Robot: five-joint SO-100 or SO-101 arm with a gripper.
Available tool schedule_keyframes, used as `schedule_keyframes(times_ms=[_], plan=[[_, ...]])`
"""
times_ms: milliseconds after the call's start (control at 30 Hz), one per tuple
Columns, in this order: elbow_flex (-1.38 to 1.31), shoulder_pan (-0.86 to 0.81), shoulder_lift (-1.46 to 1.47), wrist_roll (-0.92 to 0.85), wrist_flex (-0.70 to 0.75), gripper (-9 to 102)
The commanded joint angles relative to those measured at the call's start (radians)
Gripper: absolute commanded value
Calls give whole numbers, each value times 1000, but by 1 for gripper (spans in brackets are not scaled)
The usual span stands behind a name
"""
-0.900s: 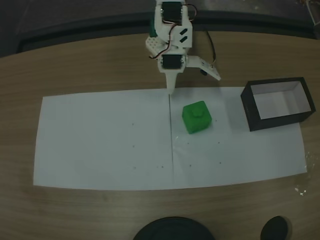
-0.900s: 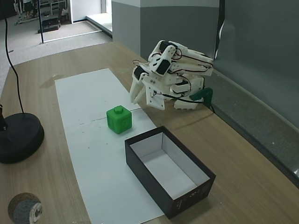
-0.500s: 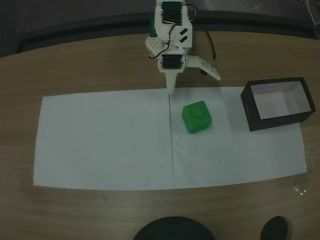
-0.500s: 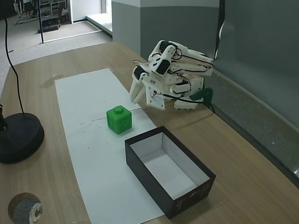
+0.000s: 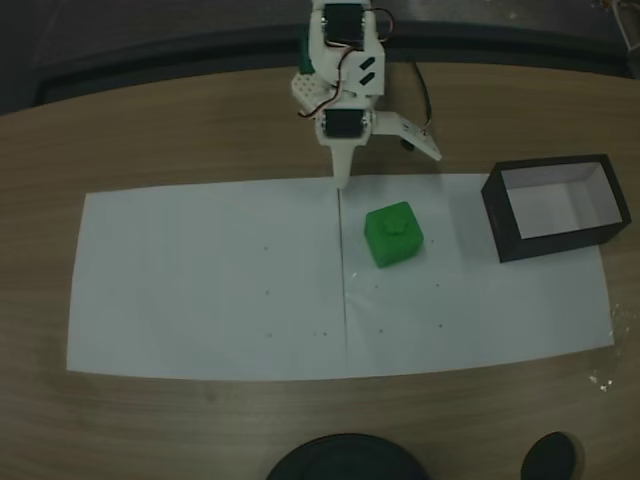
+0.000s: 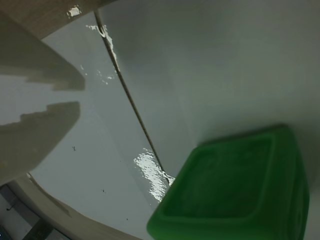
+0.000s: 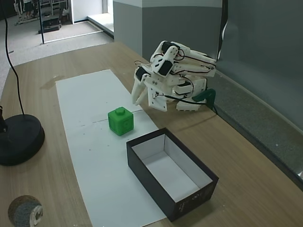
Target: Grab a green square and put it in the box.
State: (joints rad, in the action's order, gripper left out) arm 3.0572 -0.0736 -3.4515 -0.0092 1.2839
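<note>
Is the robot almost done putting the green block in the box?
No, nothing looks done yet. The green square sits on the white paper, apart from the box, whose white inside is bare. The gripper is open near the paper's far edge, holding nothing and not touching the square. Still left: reach the square, grab it, carry it to the box and drop it in.

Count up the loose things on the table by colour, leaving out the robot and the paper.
Green: 1, the green square
Black and white: 1, the box
Black: 2, the large round base and the small round disc
Total: 4
</note>
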Motion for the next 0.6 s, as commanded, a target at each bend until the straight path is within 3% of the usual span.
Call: schedule_keyframes(times_ms=[0,67,333,567], plan=[[-58,2,-20,6,9,0],[-60,-11,-20,5,-5,0],[-124,-115,-20,-3,-319,0],[-408,-12,0,-3,-434,3]])
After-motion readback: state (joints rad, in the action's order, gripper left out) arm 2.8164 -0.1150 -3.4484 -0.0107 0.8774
